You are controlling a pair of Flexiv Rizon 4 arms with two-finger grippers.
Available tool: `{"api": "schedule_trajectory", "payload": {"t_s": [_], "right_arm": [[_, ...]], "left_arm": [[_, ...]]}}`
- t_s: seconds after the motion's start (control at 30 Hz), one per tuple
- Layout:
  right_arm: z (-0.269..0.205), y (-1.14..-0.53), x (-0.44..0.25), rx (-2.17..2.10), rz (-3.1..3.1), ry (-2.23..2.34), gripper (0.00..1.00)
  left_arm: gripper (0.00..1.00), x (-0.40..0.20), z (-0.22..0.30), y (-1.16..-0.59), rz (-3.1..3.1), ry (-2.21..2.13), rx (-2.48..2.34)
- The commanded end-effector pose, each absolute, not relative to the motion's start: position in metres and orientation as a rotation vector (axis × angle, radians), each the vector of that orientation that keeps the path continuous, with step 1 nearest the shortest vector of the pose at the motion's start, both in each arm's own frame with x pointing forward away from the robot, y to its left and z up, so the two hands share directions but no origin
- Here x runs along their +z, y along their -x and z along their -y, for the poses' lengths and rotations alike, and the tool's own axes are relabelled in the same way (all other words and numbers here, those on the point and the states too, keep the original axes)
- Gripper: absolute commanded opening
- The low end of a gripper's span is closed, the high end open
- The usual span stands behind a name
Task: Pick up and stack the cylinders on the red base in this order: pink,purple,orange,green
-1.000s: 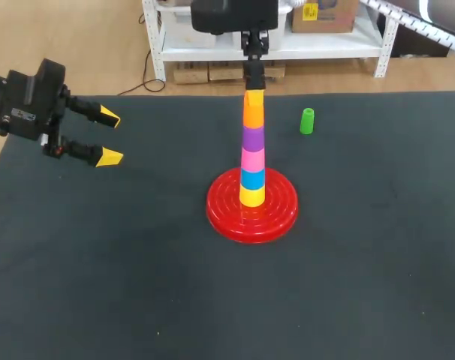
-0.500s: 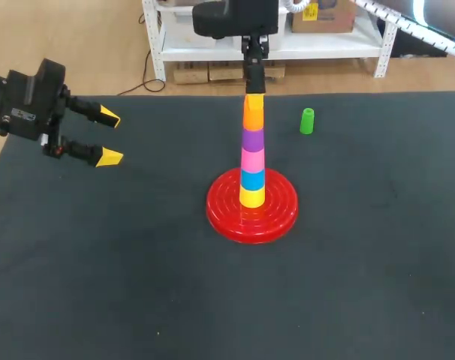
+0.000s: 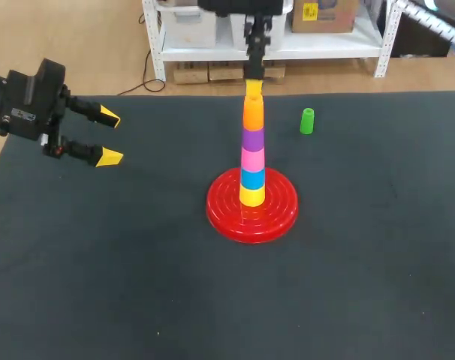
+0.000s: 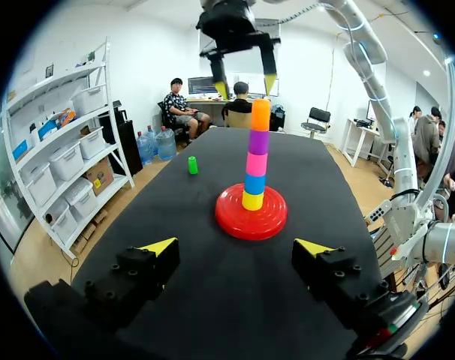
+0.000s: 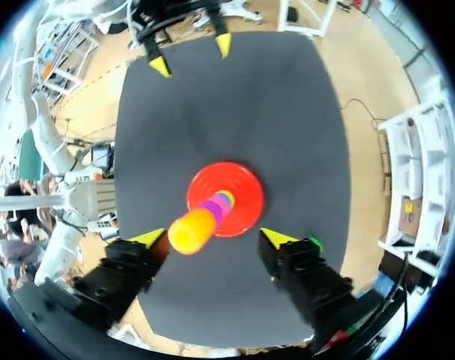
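On the red base [image 3: 220,214] the tower stands with pink [image 3: 251,160], purple [image 3: 251,139] and orange [image 3: 252,114] seated above a yellow and a blue piece, so we judge that only the green cylinder [image 3: 307,121] is left; it stands upright on the mat, well apart from the base, towards the far edge on our right side. Our right gripper [image 5: 212,238] hangs over the top of the tower with its fingers spread, one to each side of the orange piece and, as the left wrist view shows, clear above it, holding nothing. Our left gripper [image 3: 109,136] sits well off at the left of the table, its fingers also spread and empty. The first risk we see is the departure: if the right arm swings sideways towards the green before it rises enough, a finger could clip the orange piece and tip the tall, narrow tower. The second is the pick: the green piece is small and light-looking, so an off-centre approach could knock it over and send it rolling towards the table edge. The third is the placing: a crooked or hard push on top could unseat the pieces below.
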State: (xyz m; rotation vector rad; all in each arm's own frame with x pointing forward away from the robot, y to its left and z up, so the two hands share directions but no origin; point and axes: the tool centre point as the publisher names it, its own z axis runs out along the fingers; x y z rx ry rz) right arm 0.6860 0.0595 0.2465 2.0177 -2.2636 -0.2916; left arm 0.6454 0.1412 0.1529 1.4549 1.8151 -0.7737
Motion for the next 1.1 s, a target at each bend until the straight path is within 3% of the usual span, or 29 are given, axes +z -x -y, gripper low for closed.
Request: {"api": "schedule_trajectory", "payload": {"t_s": [0.03,0.23,0.5,0.8,1.1], "right_arm": [[-0.036,-0.697,0.257,-0.344,2.436,-1.952,1.00],[0.000,-0.745,0.240,-0.281,2.758,-1.657,1.00],[0.030,-0.798,0.155,-0.234,2.834,-1.334,1.00],[0.045,-0.820,0.077,-0.181,2.793,-1.115,1.00],[0.054,-0.824,0.047,-0.137,2.849,-0.994,1.00]], "left_arm": [[1.00,0.152,-0.142,-0.645,-1.811,-1.453,-0.772],[1.00,0.152,-0.142,-0.645,-1.811,-1.453,-0.772],[1.00,0.152,-0.142,-0.645,-1.811,-1.453,-0.772],[1.00,0.152,-0.142,-0.645,-1.811,-1.453,-0.772],[1.00,0.152,-0.142,-0.645,-1.811,-1.453,-0.772]]}}
